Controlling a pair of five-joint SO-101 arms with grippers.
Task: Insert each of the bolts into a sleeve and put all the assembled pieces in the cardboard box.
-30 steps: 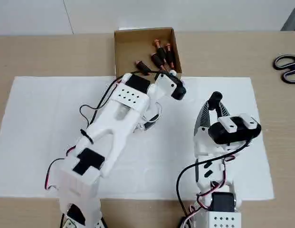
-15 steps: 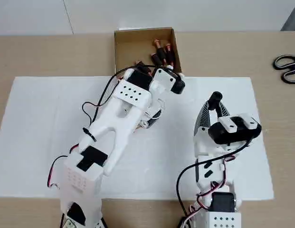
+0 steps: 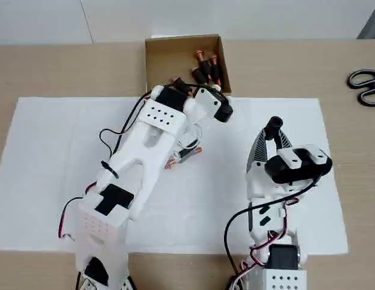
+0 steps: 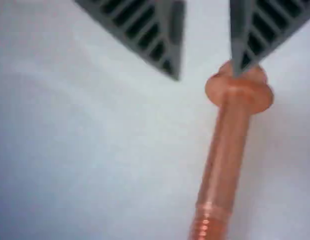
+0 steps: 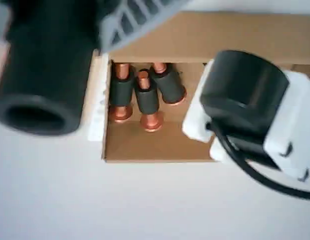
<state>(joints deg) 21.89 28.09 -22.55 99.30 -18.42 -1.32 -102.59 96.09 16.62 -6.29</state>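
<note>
Bolt pickup pending: left gripper (image 4: 205,67) spread open over bolt (image 4: 228,150) lying on white sheet (image 3: 54,157), centre of high view.
One fingertip (image 4: 254,35) sits at the bolt head; best to centre both over the shank before closing, so it cannot roll. Right of centre, right gripper (image 3: 272,138) is clenched on a black sleeve (image 5: 40,80). At top centre, cardboard box (image 3: 154,60) holds assembled pieces (image 3: 205,67); count uncertain, the left arm covering the box's near edge and most of the bolt.
</note>
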